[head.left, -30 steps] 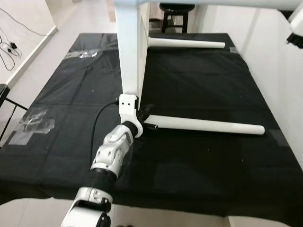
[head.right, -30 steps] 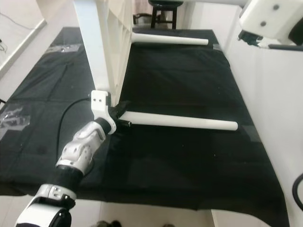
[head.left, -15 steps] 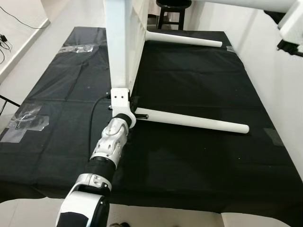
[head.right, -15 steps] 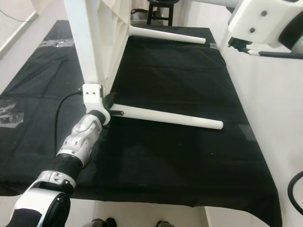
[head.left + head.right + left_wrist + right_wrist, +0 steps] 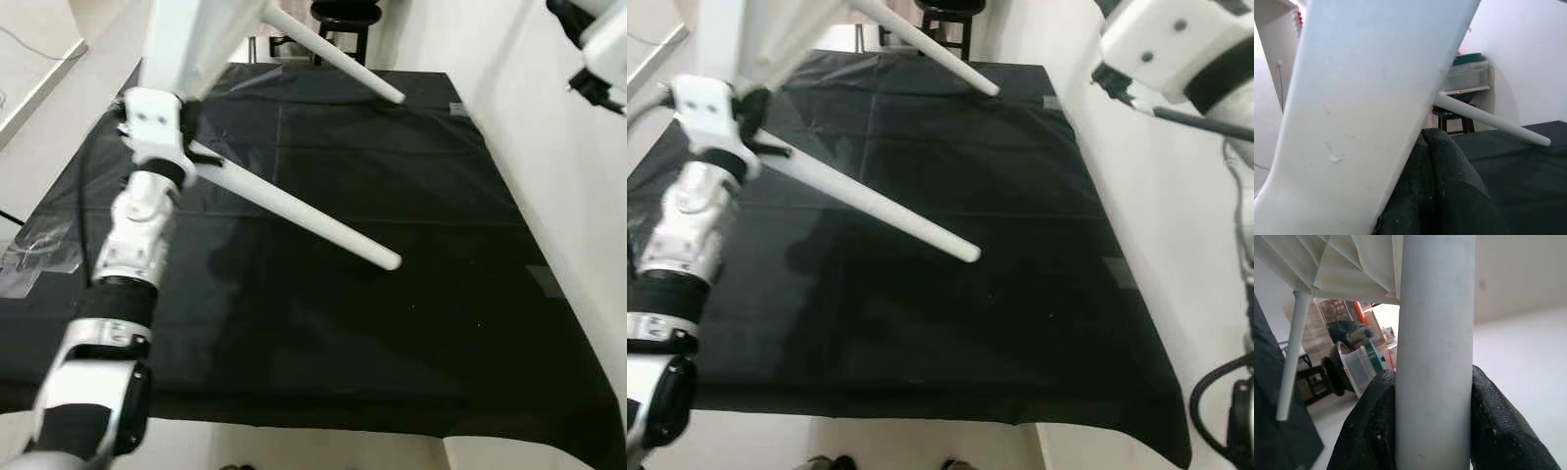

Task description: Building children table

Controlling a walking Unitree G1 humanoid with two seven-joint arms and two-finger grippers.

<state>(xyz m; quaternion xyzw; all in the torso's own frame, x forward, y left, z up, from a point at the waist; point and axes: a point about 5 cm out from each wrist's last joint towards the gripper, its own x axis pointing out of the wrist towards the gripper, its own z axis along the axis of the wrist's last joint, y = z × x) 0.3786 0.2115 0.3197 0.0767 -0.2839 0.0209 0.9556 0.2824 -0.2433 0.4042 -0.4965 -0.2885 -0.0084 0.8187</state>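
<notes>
Right gripper (image 5: 1432, 431) fingers clamp a table leg (image 5: 1434, 333); left fingers unclear; no writing legible.

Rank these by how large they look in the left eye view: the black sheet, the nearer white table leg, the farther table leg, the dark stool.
1. Black sheet.
2. Nearer table leg.
3. Farther table leg. It sits farther from the camera, so its true length may match.
4. Dark stool, partly cut off.

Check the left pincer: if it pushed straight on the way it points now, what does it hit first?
Likely the white plastic tabletop: the left pincer already sits against its edge, black fingers beside it. The white round table leg runs off to the side.
</notes>
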